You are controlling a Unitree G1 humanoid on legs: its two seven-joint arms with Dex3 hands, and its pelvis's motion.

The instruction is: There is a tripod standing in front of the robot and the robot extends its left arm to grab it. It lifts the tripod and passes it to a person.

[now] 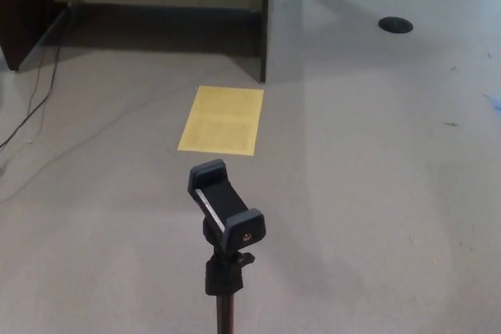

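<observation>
A black tripod (225,271) stands upright in the lower middle of the head view. Its top carries a phone clamp (225,205) with two dark jaws and a pale strip between them. The pole runs straight down out of the bottom edge, so the legs are hidden. Neither of my hands shows in the picture, and no person is visible.
A yellow sheet (221,120) lies flat on the grey carpet beyond the tripod. Behind it stands a dark desk panel (264,21) with a shadowed recess. Cables (35,107) trail across the floor at the left. A round black floor cap (395,25) sits at upper right.
</observation>
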